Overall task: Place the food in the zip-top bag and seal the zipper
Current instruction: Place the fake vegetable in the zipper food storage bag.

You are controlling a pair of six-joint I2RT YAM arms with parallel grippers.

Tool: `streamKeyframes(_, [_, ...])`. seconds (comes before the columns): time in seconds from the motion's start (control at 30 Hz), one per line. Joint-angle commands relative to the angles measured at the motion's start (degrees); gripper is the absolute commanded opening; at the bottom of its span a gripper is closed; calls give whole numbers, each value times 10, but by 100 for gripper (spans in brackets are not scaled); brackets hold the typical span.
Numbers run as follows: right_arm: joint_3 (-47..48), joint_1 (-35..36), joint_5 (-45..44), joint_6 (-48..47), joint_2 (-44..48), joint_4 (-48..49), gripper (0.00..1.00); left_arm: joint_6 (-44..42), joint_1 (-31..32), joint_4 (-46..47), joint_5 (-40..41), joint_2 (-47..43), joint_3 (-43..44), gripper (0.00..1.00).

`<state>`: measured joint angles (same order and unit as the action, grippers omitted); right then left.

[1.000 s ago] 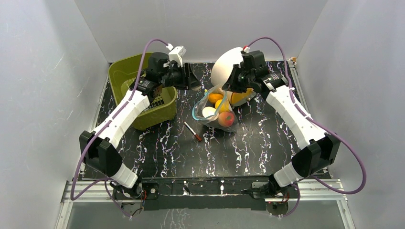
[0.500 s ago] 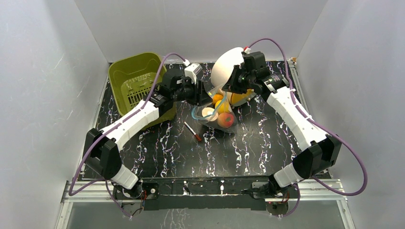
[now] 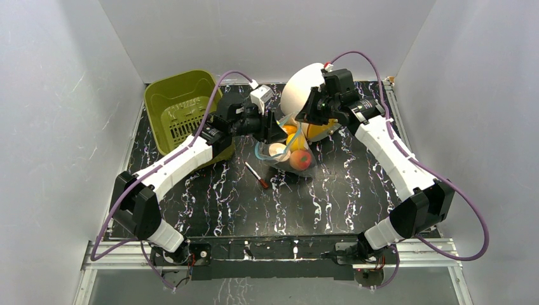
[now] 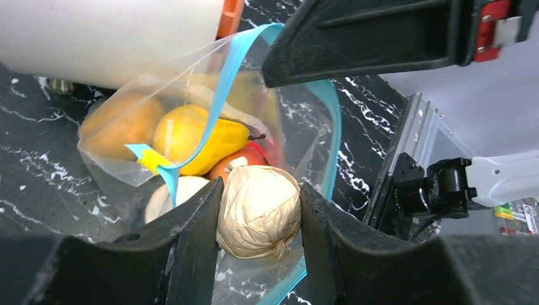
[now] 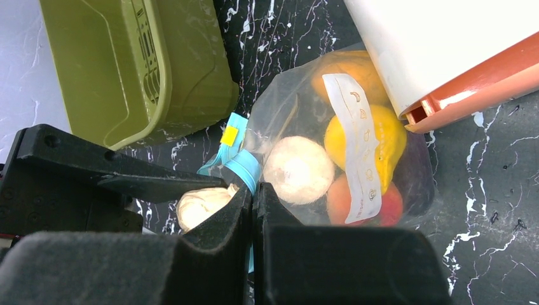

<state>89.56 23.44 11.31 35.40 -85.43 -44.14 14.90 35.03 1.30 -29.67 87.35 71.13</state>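
The left fingers (image 4: 191, 254) grip a pale ball (image 4: 259, 213) of the food, poised at the open mouth of the zip-top bag (image 3: 284, 154). The bag lies on the worktop (image 3: 356, 190), a little toward 12 o'clock from its middle. The right fingers (image 5: 219, 219) are pinched closed on the zipper (image 5: 244, 164), lifting that teal edge so the mouth gapes. A yellow fruit (image 4: 191, 136), an orange one (image 4: 121, 124) and a peach (image 5: 363, 202) already sit inside.

The step in hand looks like the drop. To do it well, the ball should pass below the teal strip before the left fingers part. Released too high, it may strike the rim and roll off toward the pen (image 3: 257, 175) at the bag's 7 o'clock. The mouth is narrow and the film slack, so the right pinch ought to be firm and raised — any sag would fold the opening across the ball's path. Enter steeply, then lift straight out so no finger snags the film. The basket (image 3: 178, 105) at 10 o'clock is well apart.
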Motion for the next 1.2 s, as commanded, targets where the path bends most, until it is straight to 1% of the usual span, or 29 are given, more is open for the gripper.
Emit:
streamKeyframes(0.0, [11, -4, 9, -7, 23, 46, 0, 4, 6, 33, -39, -25, 16, 29])
streamKeyframes(0.03, [11, -4, 9, -7, 23, 47, 0, -1, 7, 28, -34, -23, 17, 29])
streamKeyframes(0.1, [11, -4, 13, -9, 24, 50, 0, -13, 9, 15, -10, -20, 16, 34])
streamKeyframes(0.27, [11, -4, 32, -34, 29, 55, 0, -40, 10, -14, 40, -17, 26, 49])
streamKeyframes(0.3, [11, -4, 38, -41, 30, 55, 0, -46, 11, -21, 45, -17, 30, 55])
streamKeyframes(0.33, [11, -4, 42, -48, 31, 53, 0, -52, 11, -27, 51, -18, 33, 58])
streamKeyframes(0.37, [11, -4, 46, -55, 32, 50, 0, -60, 11, -32, 57, -21, 34, 61])
streamKeyframes(0.5, [4, -4, 69, -101, 41, 37, 0, -101, 11, -41, 65, -43, 37, 63])
streamKeyframes(0.6, [0, -4, 89, -148, 53, 28, 0, -141, 11, -59, 49, -63, 49, 65])
streamKeyframes(0.67, [1, -4, 101, -183, 63, 16, 0, -202, 11, -95, 4, -75, 63, 65])
streamKeyframes(0.73, [6, -4, 108, -218, 71, -1, 0, -290, 11, -140, -41, -87, 74, 65])
streamKeyframes(0.87, [8, -4, 125, -279, 89, -31, 0, -382, 10, -214, -83, -113, 94, 63])
streamKeyframes(1.0, [0, -5, 172, -308, 102, -38, 0, -463, 10, -305, -114, -101, 121, 59])
streamKeyframes(1.07, [-2, -4, 198, -316, 104, -40, 0, -492, 10, -322, -114, -95, 120, 57])
streamKeyframes(1.17, [-4, -4, 209, -325, 105, -49, 0, -515, 10, -319, -111, -92, 117, 54])
